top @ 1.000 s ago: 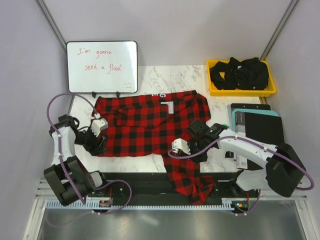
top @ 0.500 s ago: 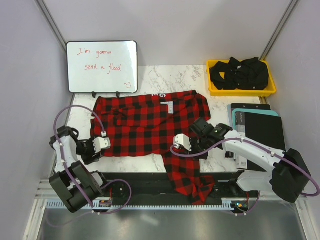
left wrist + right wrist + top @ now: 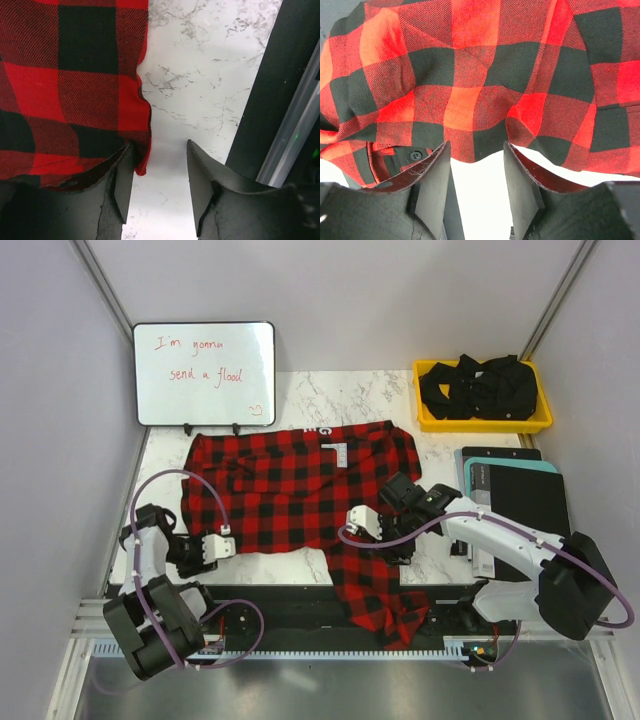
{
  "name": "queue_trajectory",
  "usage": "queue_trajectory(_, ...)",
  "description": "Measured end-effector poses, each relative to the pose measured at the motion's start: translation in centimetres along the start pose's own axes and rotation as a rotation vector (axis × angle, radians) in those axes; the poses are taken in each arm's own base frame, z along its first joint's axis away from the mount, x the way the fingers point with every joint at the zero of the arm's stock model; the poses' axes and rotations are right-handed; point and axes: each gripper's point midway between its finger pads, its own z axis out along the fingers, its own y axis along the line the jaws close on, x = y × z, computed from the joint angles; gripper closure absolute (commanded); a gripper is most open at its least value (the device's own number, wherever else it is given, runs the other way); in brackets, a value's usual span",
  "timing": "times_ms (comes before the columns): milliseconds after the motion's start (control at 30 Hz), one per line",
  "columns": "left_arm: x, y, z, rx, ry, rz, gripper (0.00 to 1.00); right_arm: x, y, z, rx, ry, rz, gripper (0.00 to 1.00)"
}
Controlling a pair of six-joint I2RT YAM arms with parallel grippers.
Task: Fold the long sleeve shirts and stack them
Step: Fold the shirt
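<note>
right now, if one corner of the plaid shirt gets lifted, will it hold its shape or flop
Probably flops: the shirt lies wrinkled and its sleeve drapes over the table edge. Pushed, it would likely bunch, not slide whole; folds already show.

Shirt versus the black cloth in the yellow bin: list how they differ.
The shirt is red-and-black check; the cloth is plain black. The shirt lies spread on the table, one part trailing over the near edge; the cloth sits bunched in the bin. Both are soft fabric.
</note>
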Motion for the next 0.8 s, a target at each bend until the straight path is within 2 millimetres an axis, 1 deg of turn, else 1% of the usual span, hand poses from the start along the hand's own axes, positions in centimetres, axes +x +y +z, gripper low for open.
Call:
queue_trajectory(67,0.0,0.1,0.0,-0.003,0.001,0.011,0.55,0.1,0.1,0.2,-0.006,0.007,0.001,0.50)
queue_trajectory(133,0.0,0.3,0.1,-0.010,0.004,0.019,0.58,0.1,0.3,0.4,-0.013,0.014,0.000,0.55)
queue_trajectory(167,0.1,0.5,0.1,-0.015,0.006,0.022,0.59,0.0,0.3,0.5,-0.015,0.017,-0.002,0.60)
queue_trajectory(200,0.1,0.6,0.1,-0.016,0.006,0.023,0.62,0.0,0.3,0.7,-0.015,0.019,0.001,0.63)
queue_trajectory(267,0.1,0.7,0.0,-0.018,0.007,0.022,0.63,-0.1,0.3,0.9,-0.015,0.022,-0.001,0.66)
queue_trajectory(333,0.2,1.0,0.0,-0.022,0.009,0.022,0.57,-0.1,0.3,1.1,-0.014,0.028,0.000,0.61)
queue_trajectory(367,0.3,1.2,0.0,-0.026,0.011,0.024,0.55,-0.1,0.2,1.2,-0.013,0.031,0.002,0.57)
queue_trajectory(467,0.4,1.7,-0.1,-0.039,0.015,0.022,0.54,0.2,0.2,1.5,-0.020,0.047,0.006,0.57)
queue_trajectory(533,0.5,1.9,-0.3,-0.047,0.018,0.021,0.51,0.3,0.3,1.5,-0.024,0.054,0.006,0.58)
queue_trajectory(600,0.5,2.1,-0.4,-0.054,0.020,0.022,0.45,0.5,0.6,1.5,-0.031,0.063,-0.001,0.65)
queue_trajectory(633,0.5,2.2,-0.4,-0.057,0.022,0.022,0.43,0.5,0.6,1.5,-0.032,0.067,-0.005,0.71)
queue_trajectory(667,0.4,2.2,-0.5,-0.060,0.023,0.022,0.41,0.6,0.6,1.6,-0.033,0.071,-0.008,0.88)
queue_trajectory(700,0.4,2.2,-0.5,-0.065,0.023,0.022,0.39,0.7,0.6,1.7,-0.034,0.077,-0.010,0.97)
queue_trajectory(733,0.4,2.3,-0.6,-0.068,0.023,0.022,0.39,0.8,0.5,1.8,-0.035,0.084,-0.010,1.00)
queue_trajectory(800,0.3,2.6,-0.9,-0.084,0.023,0.013,0.39,1.0,0.5,2.1,-0.039,0.099,-0.004,1.00)
